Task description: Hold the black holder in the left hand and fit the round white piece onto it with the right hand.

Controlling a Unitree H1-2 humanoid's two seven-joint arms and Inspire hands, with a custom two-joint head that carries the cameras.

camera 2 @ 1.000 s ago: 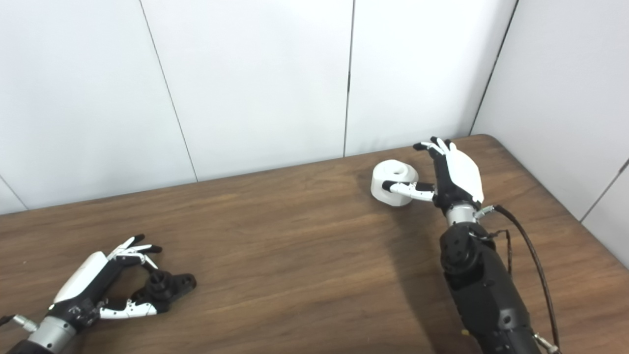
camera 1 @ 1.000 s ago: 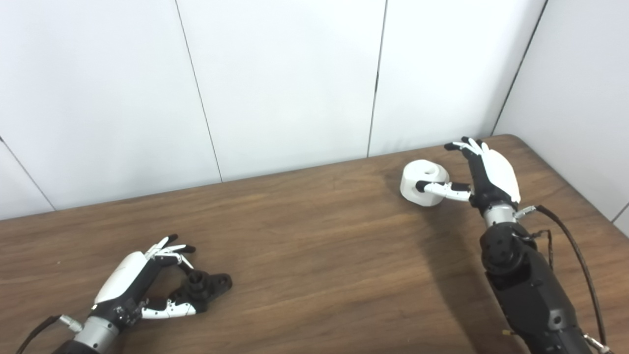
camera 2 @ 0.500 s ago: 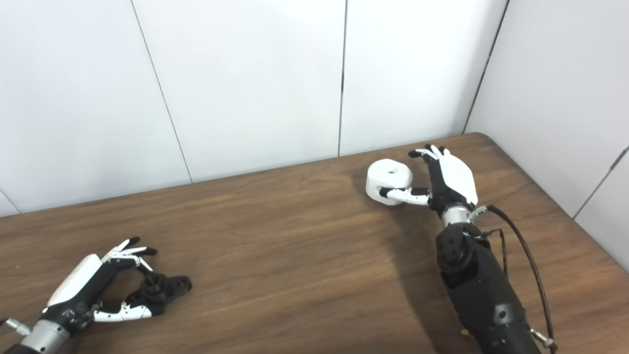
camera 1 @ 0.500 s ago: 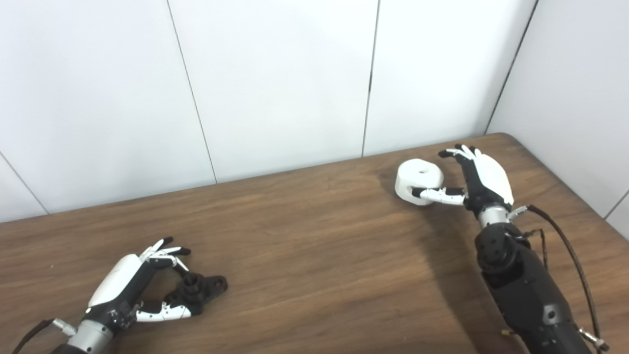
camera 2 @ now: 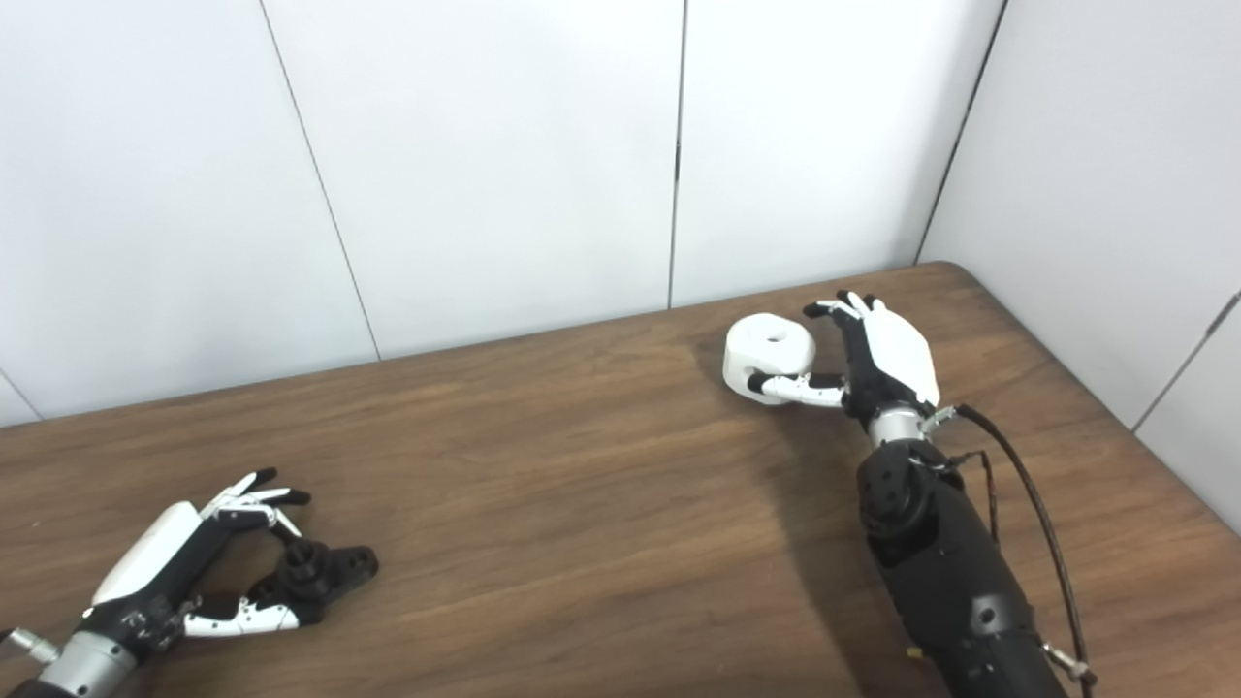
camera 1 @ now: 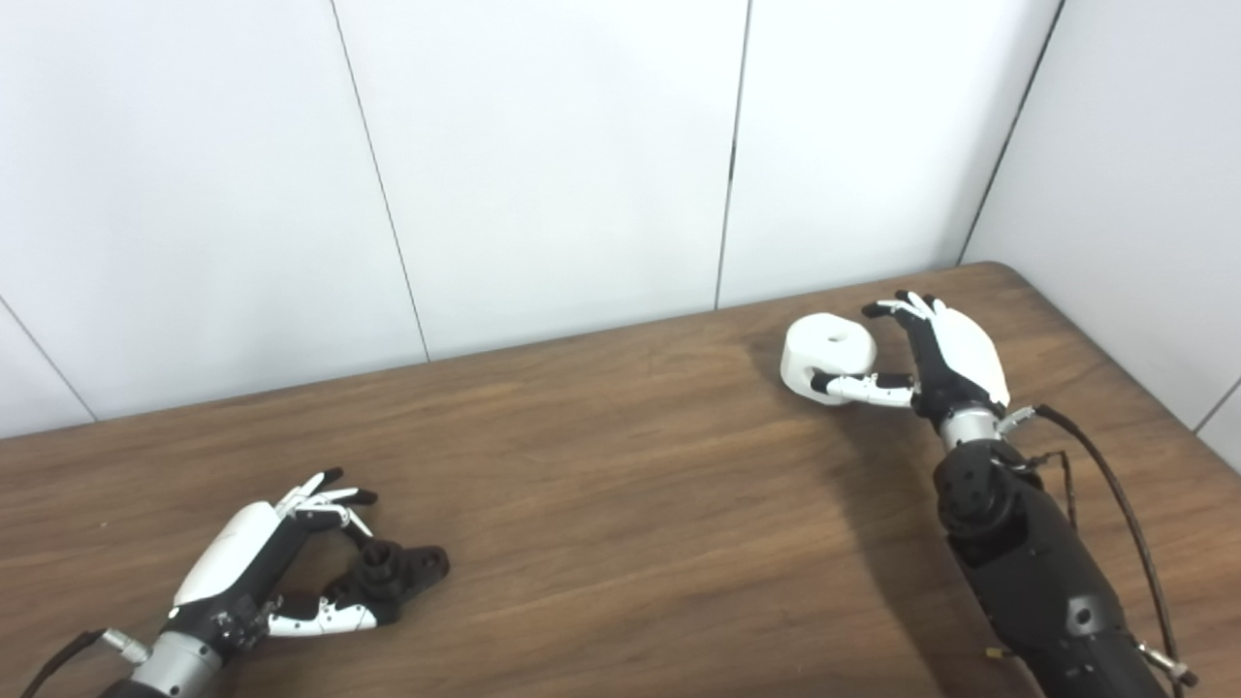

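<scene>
The black holder (camera 1: 399,570) lies on the wooden table (camera 1: 601,504) at the front left. My left hand (camera 1: 254,557) holds it: the thumb rests along the holder's near side and the index fingertip is on its far side, with the other fingers clear. The round white piece (camera 1: 827,351), with a small hole on top, sits on the table at the back right. My right hand (camera 1: 945,354) cups it from the right. Its thumb lies against the piece's near side, and its fingers (camera 1: 890,309) hover just off the far right edge.
White wall panels (camera 1: 543,165) stand behind the table and along its right side. The table's rounded back-right corner (camera 1: 999,271) is close behind my right hand. A black cable (camera 1: 1115,485) loops beside the right forearm.
The camera has shifted a little. My right hand's fingers have curled in closer to the white piece, which no longer looks tilted. The left hand and holder stay as they were.
</scene>
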